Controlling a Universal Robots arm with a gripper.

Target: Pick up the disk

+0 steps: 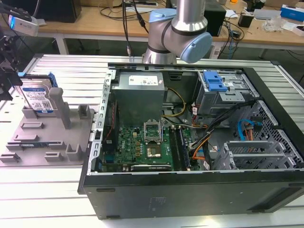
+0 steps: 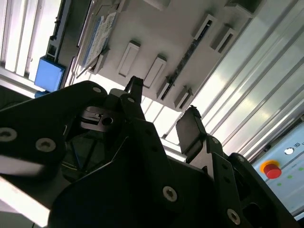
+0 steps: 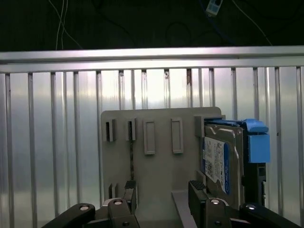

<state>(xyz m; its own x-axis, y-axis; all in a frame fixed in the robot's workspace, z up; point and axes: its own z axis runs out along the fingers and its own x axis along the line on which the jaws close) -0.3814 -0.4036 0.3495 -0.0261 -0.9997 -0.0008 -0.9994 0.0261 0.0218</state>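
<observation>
The black two-fingered gripper (image 3: pixel 164 194) has its fingers spread apart, with nothing between them except a bare stretch of the flat grey plastic holder with upright posts and slots (image 3: pixel 161 156). In the second wrist view the black fingertips (image 2: pixel 190 124) also stand well apart.

Beyond one finger and to the side of the gap stands the disk (image 3: pixel 222 161), clear of the gripper. It is a flat rectangular silver metal hard drive set on edge at one end of the holder. Its broad face carries a white-and-blue barcode label, its edge is bare silver, and blue plastic rails (image 3: pixel 259 142) clip along its sides.

In the exterior view the disk stands upright at the holder's back corner, on the exterior view's left. Its label faces the camera, and it is just beside a tall grey post (image 1: pixel 58 102).

The holder lies on a ribbed silver metal table (image 1: pixel 57 190). Beside it, on the exterior view's right, an open black computer case (image 1: pixel 190 199) shows:
- a green motherboard (image 1: pixel 142 142)
- a silver power supply box (image 1: pixel 140 88)
- a blue plastic drive caddy in a metal cage (image 1: pixel 213 81)

Behind the case rises the arm's grey and pale-blue joint (image 1: pixel 183 33), with wooden benches (image 1: pixel 95 23) beyond
</observation>
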